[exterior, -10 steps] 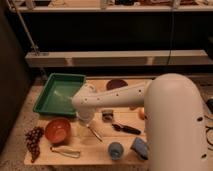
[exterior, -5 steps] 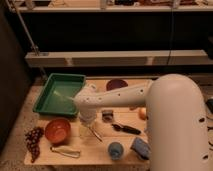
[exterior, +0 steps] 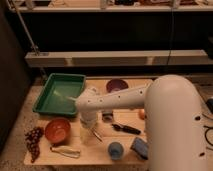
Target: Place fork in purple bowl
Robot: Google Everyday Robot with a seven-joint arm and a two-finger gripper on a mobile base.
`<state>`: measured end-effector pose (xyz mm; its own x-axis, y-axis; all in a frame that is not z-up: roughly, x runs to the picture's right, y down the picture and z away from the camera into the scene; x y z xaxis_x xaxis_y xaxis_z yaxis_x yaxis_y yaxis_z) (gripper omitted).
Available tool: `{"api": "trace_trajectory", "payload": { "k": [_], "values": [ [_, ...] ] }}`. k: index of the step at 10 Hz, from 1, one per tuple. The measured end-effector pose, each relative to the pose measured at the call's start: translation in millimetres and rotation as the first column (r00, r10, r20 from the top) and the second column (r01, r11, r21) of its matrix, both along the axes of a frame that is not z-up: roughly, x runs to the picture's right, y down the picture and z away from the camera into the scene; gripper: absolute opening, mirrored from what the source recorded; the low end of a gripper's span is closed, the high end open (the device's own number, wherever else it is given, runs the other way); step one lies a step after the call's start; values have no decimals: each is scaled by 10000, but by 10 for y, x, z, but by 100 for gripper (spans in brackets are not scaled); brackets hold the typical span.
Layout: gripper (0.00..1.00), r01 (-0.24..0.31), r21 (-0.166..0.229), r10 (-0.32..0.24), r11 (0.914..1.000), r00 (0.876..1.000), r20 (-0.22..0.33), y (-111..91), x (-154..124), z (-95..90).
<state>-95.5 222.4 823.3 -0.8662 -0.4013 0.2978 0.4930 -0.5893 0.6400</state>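
Note:
The purple bowl [exterior: 116, 85] stands at the back middle of the wooden table [exterior: 100, 156], dark with a lighter inside. My gripper [exterior: 88, 131] hangs from the white arm [exterior: 120, 99] over the table's middle left, between the orange-red bowl and the black-handled utensil, well in front and to the left of the purple bowl. A thin pale sliver that looks like the fork [exterior: 96, 134] lies on the table just right of the gripper's tip. I cannot tell whether the gripper touches it.
A green tray [exterior: 60, 94] lies at the back left. An orange-red bowl [exterior: 57, 130], dark grapes [exterior: 32, 141] and a curved yellowish-handled tool [exterior: 65, 151] are front left. A black-handled utensil [exterior: 126, 128], a blue cup [exterior: 115, 149] and a blue block [exterior: 140, 147] are front right.
The gripper has come down slightly towards the table and shifted a little to the right. The objects on the table have not moved.

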Motion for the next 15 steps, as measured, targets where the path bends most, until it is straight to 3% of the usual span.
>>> {"api": "trace_trajectory", "payload": {
  "k": [3, 11, 13, 15],
  "values": [
    [78, -39, -183, 38, 9998, 10000, -85, 94, 25, 48],
    [4, -104, -147, 100, 9998, 9996, -262, 97, 36, 34],
    [1, 31, -88, -30, 10000, 9999, 123, 73, -12, -11],
    [1, -234, -158, 244, 9996, 9972, 711, -82, 9, -127]
  ]
}}
